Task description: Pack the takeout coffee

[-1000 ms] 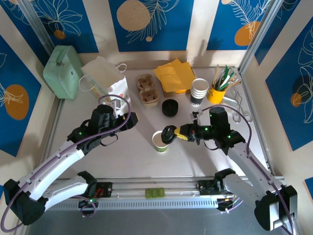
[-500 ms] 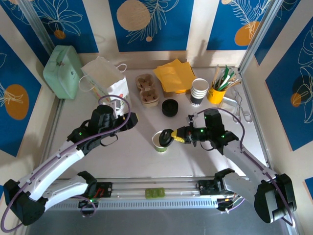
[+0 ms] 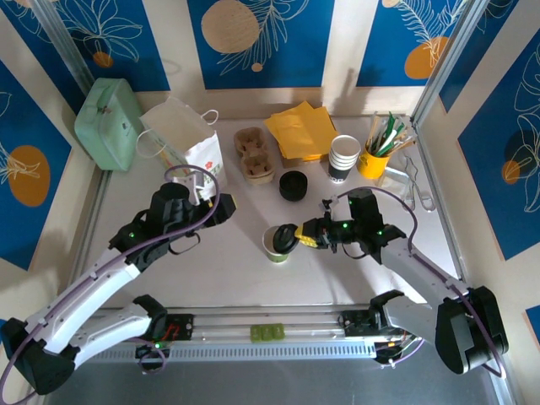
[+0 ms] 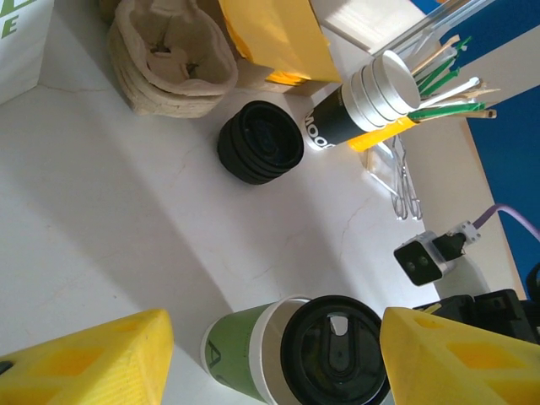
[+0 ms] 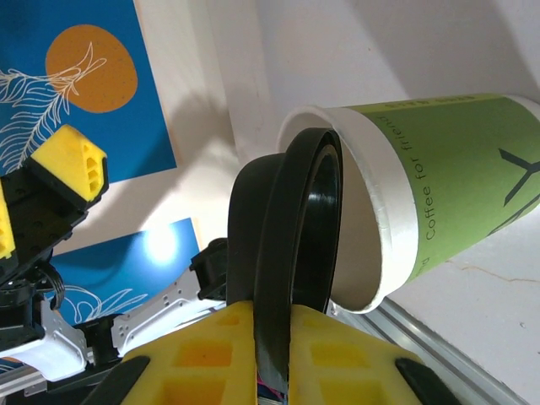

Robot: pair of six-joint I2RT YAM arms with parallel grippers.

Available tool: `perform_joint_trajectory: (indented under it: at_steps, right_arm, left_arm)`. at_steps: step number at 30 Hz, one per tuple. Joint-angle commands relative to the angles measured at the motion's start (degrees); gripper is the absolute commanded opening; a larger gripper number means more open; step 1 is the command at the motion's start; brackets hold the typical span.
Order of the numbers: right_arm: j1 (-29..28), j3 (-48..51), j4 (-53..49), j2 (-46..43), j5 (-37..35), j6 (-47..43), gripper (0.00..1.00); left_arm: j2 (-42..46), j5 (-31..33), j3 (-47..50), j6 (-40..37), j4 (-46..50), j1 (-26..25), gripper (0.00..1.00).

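Observation:
The takeout coffee, a light-green paper cup, stands upright mid-table with its white rim open. A round black lid leans tilted against that rim, partly over the mouth and not seated. My right gripper is shut on the lid's edge, reaching in from the cup's right. My left gripper hovers open to the cup's upper left. In the left wrist view its yellow fingers frame the cup with wide gaps and touch nothing.
A white paper bag stands at the back left beside a green box. Behind the cup are a stack of black lids, a cardboard carrier, yellow napkins, stacked dark cups, a yellow straw cup and tongs.
My right gripper has carried the lid leftward and lower, onto the cup's rim. My left arm has barely moved.

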State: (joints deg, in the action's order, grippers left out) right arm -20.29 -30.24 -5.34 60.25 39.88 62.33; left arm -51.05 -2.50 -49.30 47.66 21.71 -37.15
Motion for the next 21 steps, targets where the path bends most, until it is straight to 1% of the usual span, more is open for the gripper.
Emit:
perform_joint_trajectory:
  at_steps: [1, 3, 6, 21]
  right_arm:
    - [-0.45, -0.79, -0.98, 0.65, -0.02, -1.36, 0.17]
    - [-0.64, -0.83, -1.54, 0.73, -0.64, -1.50, 0.20]
    - [-1.12, -0.79, -2.05, 0.77, -1.33, -1.82, 0.22]
    - [-1.76, -0.04, -3.08, 2.91, -3.49, -3.40, 0.26]
  left_arm:
    - [1.23, 0.74, -0.11, -0.16, 0.06, 0.19, 0.66]
    - [1.05, 0.49, 0.06, -0.12, -0.08, 0.17, 0.66]
    - [0.70, 0.30, -0.01, -0.03, -0.08, 0.19, 0.66]
    - [-0.25, 0.04, -0.11, 0.01, 0.07, 0.20, 0.66]
